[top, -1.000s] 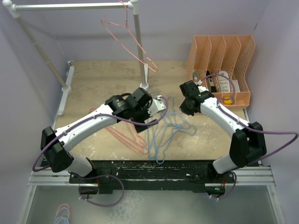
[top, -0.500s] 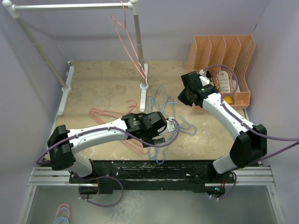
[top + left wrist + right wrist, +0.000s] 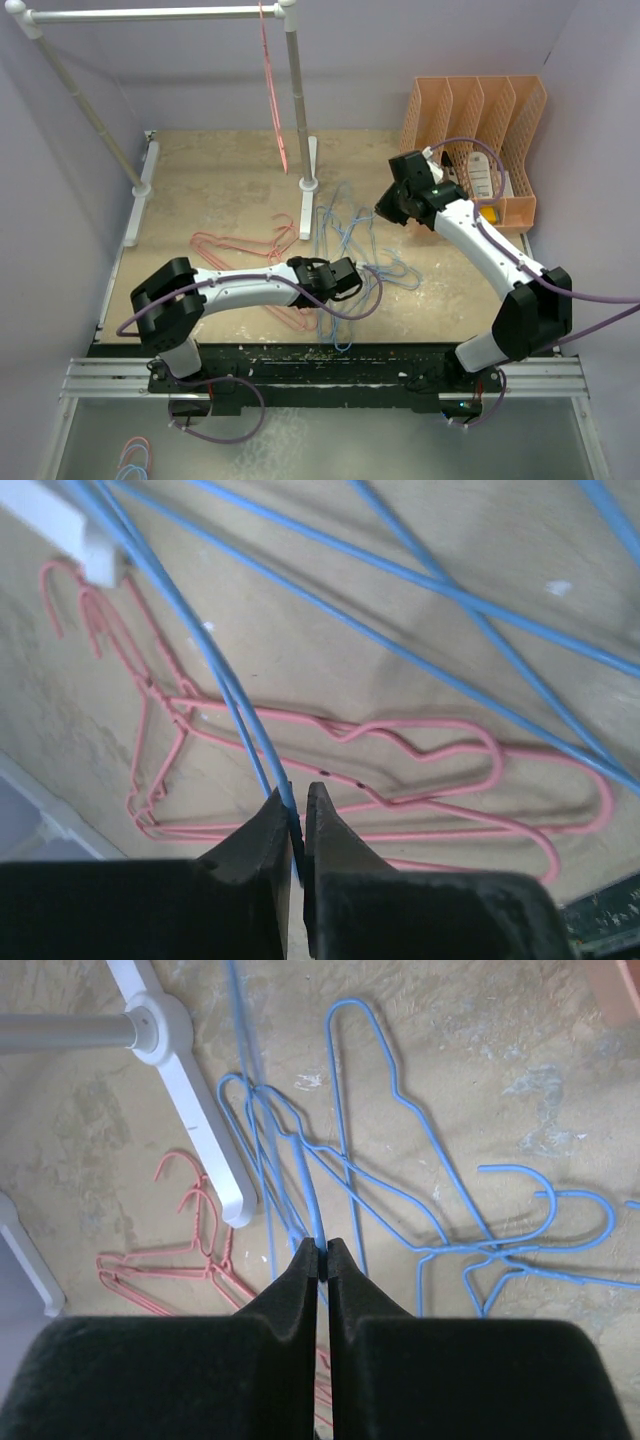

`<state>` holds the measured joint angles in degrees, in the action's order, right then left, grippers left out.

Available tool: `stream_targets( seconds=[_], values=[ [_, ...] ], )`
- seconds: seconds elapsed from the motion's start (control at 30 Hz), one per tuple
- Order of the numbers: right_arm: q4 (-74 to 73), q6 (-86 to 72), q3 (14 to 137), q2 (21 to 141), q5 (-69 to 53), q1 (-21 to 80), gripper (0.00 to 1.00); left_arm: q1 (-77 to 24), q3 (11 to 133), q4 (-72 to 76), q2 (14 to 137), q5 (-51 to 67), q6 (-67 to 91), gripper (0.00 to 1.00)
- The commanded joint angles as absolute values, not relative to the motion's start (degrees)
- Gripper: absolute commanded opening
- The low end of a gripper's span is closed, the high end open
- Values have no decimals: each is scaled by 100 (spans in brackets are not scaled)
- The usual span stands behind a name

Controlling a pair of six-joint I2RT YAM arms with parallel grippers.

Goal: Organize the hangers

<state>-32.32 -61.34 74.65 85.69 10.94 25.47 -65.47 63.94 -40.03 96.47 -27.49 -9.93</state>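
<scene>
Several light blue hangers (image 3: 352, 245) lie tangled at the table's centre, with pink hangers (image 3: 235, 246) flat to their left. One pink hanger (image 3: 270, 90) hangs edge-on from the white rack's top bar. My left gripper (image 3: 347, 277) is low over the pile's near side. In the left wrist view its jaws (image 3: 297, 805) are shut on a blue hanger wire (image 3: 215, 670), with pink hangers (image 3: 400, 770) on the table behind. My right gripper (image 3: 386, 211) sits above the pile's far right. Its jaws (image 3: 322, 1247) are shut on a blue hanger wire (image 3: 305, 1180) that rises from the heap.
The white pole rack (image 3: 150, 14) spans the back left, its upright and foot (image 3: 308, 185) just behind the blue pile. An orange slotted file holder (image 3: 480, 120) stands at the back right with small items inside. Purple walls close in on both sides.
My left arm swung toward the near side, dropped low and closed its open jaws on a blue wire. The hung pink hanger turned edge-on. My right arm shifted slightly back.
</scene>
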Motion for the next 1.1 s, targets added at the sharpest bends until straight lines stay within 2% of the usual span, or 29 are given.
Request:
stream_targets(
  seconds=[0.0, 0.17, 0.2, 0.27, 0.33, 0.37, 0.4, 0.67, 0.8, 1.07],
  values=[
    [-2944, -6176, 7628, 8210, 636, 2544, 0, -6340, 6549, -3680, 9662, -2981, -1085, 0],
    [-2591, -5743, 7803, 8141, 346, 2542, 1, -6167, 6666, -3766, 9131, -3026, -1252, 0],
    [-2573, -5579, 7951, 8200, 265, 2540, 9, -6109, 6681, -3802, 8982, -3037, -1285, 0],
    [-2616, -5183, 8403, 8352, 80, 2540, 41, -5922, 6701, -3914, 8671, -2987, -1373, 0],
    [-2790, -5034, 8929, 8469, 181, 2540, 83, -5645, 6688, -4111, 8294, -2492, -1540, 0],
    [-2821, -4990, 9171, 8500, 261, 2540, 97, -5511, 6643, -4184, 8115, -2252, -1594, 0],
    [-2850, -4949, 9416, 8519, 356, 2540, 99, -5367, 6619, -4323, 7964, -2040, -1648, 0],
    [-3117, -4636, 11096, 8626, 1041, 2527, 100, -3723, 6845, -5333, 6943, -1010, -1656, 0],
    [-3117, -4538, 11167, 8559, 1221, 2456, 100, -3025, 6979, -5533, 6425, -958, -1564, 0],
    [-3038, -4611, 10935, 8625, 997, 2391, 100, -2044, 7378, -6317, 5845, 333, -1635, 0]
  ],
)
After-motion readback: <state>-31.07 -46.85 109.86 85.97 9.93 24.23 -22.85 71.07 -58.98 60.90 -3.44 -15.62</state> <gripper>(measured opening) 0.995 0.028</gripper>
